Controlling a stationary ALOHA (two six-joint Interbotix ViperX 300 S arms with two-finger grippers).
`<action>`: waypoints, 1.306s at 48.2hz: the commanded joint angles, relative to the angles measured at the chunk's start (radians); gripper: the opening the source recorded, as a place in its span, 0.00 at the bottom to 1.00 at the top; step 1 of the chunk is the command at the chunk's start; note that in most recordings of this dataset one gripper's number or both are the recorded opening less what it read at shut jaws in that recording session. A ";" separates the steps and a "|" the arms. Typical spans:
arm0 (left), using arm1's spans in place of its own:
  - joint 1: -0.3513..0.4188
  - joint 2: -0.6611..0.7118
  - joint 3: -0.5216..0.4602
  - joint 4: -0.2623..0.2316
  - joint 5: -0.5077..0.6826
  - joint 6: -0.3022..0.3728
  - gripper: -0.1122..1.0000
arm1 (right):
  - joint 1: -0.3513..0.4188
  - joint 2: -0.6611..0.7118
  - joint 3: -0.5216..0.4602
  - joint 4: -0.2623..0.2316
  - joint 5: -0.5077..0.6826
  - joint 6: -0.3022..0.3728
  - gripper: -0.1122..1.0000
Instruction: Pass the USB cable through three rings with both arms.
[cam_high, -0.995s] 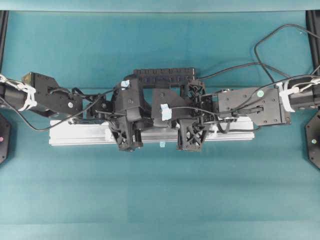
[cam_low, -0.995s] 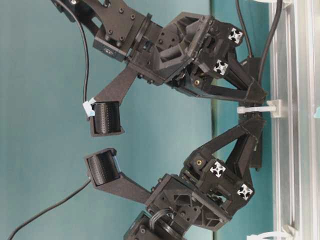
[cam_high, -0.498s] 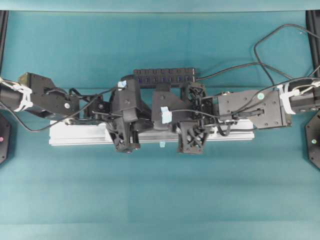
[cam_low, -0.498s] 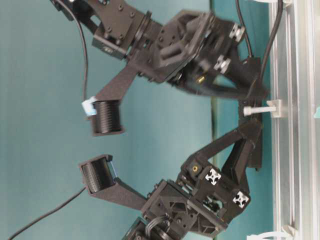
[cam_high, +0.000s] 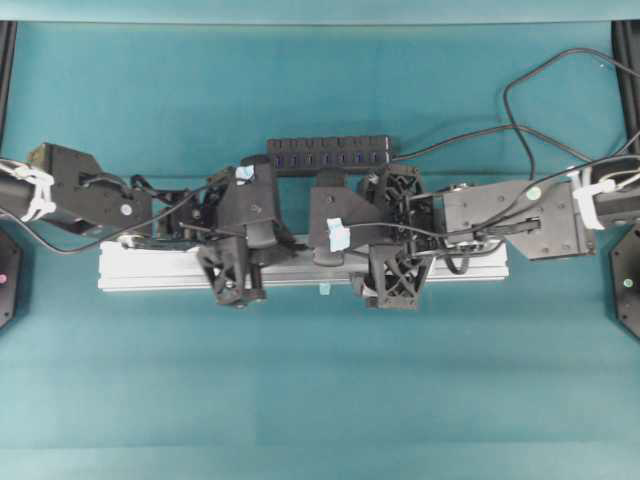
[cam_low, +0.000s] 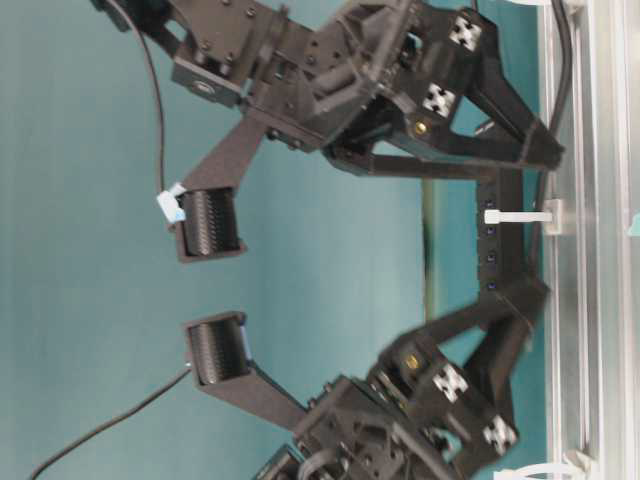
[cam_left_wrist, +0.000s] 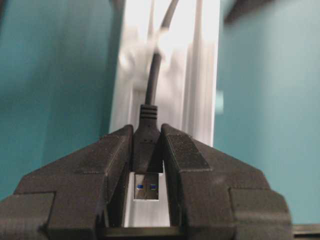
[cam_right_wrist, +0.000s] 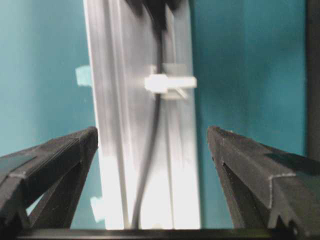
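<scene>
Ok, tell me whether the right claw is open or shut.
Open. The right claw has its fingers spread wide on either side of the rail, gripping nothing.

A robotics lab bench: two black robot arms (cam_high: 90, 195) (cam_high: 520, 215) meet over a teal work surface (cam_high: 320, 400), where a silver aluminium rail (cam_high: 150, 272) and a black multi-port hub (cam_high: 330, 152) sit, with black framing posts (cam_high: 8, 60) at the edges

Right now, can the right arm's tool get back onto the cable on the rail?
Probably yes. The right tool stands wide open astride the rail, with the USB cable lying bare between its fingers; nothing covers it. The left tool holds the plug end.
</scene>
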 joint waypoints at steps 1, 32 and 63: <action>-0.003 -0.048 0.003 0.002 0.006 0.003 0.30 | -0.011 -0.034 -0.009 -0.006 -0.003 -0.005 0.80; -0.008 -0.261 0.063 0.002 0.015 -0.002 0.30 | -0.017 -0.041 -0.037 -0.008 -0.110 -0.002 0.80; -0.012 -0.256 0.057 0.002 0.020 0.000 0.30 | -0.040 0.002 -0.061 -0.003 -0.288 -0.002 0.68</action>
